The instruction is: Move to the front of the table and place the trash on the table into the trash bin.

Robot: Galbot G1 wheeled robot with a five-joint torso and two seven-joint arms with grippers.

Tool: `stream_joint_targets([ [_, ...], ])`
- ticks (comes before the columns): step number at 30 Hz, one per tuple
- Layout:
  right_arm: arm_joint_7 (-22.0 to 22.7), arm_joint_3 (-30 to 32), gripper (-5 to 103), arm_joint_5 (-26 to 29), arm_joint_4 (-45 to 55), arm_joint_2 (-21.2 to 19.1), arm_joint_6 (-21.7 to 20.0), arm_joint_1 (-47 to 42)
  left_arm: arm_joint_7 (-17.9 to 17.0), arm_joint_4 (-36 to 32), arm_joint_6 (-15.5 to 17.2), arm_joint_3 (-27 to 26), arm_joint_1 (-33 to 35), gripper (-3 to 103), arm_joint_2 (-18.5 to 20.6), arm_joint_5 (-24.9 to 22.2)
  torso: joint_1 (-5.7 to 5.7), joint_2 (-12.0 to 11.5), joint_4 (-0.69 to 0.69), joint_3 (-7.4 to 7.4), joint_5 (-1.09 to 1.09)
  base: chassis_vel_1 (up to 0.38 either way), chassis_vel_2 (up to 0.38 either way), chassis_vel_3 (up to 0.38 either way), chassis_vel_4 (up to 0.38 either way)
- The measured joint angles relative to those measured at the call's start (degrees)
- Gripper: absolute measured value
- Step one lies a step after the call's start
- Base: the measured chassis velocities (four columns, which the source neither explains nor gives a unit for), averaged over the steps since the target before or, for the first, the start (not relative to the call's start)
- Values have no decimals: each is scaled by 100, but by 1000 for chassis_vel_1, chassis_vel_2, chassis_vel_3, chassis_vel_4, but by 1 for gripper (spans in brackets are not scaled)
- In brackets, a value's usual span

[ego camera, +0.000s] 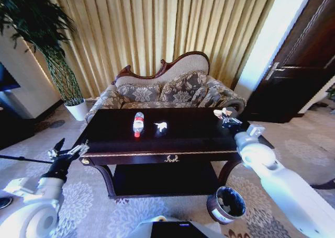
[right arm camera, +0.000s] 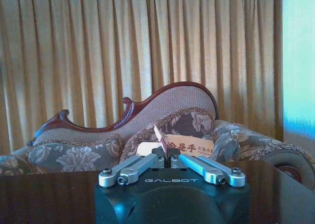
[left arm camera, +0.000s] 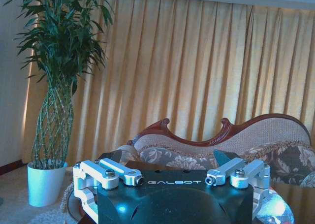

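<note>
The dark glossy table (ego camera: 193, 138) stands in front of me. On it lie a clear bottle with red label and cap (ego camera: 138, 124) and, just right of it, a small white crumpled scrap (ego camera: 161, 126). My right gripper (ego camera: 226, 114) hovers over the table's far right corner, shut on a pale paper scrap with printed writing (right arm camera: 179, 146); its fingers (right arm camera: 197, 166) meet on it. My left gripper (ego camera: 70, 151) hangs open off the table's front left corner, its jaws spread wide (left arm camera: 167, 157). The round dark trash bin (ego camera: 212, 207) stands on the carpet below the table's front right corner.
A carved floral sofa (ego camera: 167, 91) sits right behind the table, with gold curtains behind it. A tall plant in a white pot (ego camera: 78, 110) stands at the far left. A dark door (ego camera: 303, 65) is at the right. Patterned carpet surrounds the table.
</note>
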Motion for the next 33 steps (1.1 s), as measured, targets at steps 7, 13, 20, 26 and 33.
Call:
stream_joint_targets([
  [7, -298, 695, 1, -111, 340, 280, 80, -880, 4, 0, 15, -14, 20, 100, 11, -14, 0, 0, 0, 0, 1, 0, 0, 0, 0],
  [13, -536, 1113, 1, -319, 587, 676, 267, -1801, 1, -33, 108, 1, 18, 100, 44, -83, 0, 0, -1, 0, 0, 0, 0, 0, 0],
  [20, -761, 1230, 1, -727, 774, 1102, 546, -2322, -34, -51, 232, -9, 7, 100, 156, -214, 0, 0, -1, 0, 1, 0, 0, 0, 0],
  [26, -884, 1366, 1, -978, 1137, 1420, 677, -2565, -39, -49, 234, 10, 50, 100, 190, -217, -1, 0, 0, 0, 0, 0, 0, 0, 0],
  [33, -896, 1327, 1, -1140, 1317, 1592, 712, -2620, -37, -54, 234, -4, 42, 100, 252, -224, 0, 0, 0, 1, 1, 0, 0, 0, 0],
])
